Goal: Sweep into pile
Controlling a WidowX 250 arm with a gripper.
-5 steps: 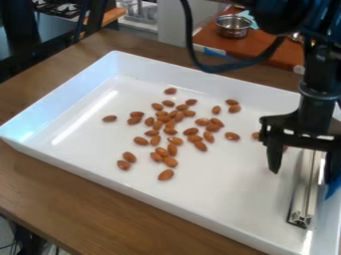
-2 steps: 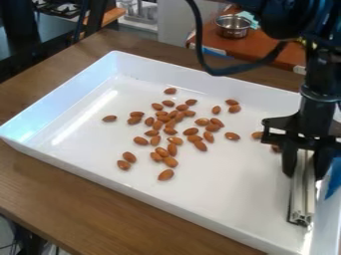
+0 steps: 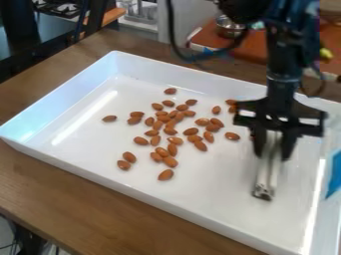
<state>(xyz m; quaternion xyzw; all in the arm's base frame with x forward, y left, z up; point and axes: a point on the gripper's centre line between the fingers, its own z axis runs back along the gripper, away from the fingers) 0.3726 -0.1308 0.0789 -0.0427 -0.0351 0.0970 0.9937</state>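
Single view, slanting down across tray, fairly near

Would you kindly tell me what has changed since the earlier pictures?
The gripper closed on the metal bar and moved it left and somewhat up in the picture, nearer the almonds. The visible almonds and the tray stayed put.

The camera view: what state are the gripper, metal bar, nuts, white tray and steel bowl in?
Gripper: closed on the bar.
Metal bar: gripped.
Nuts: loosely scattered, denser mid-group, not one pile.
White tray: right way up.
Steel bowl: partly hidden.
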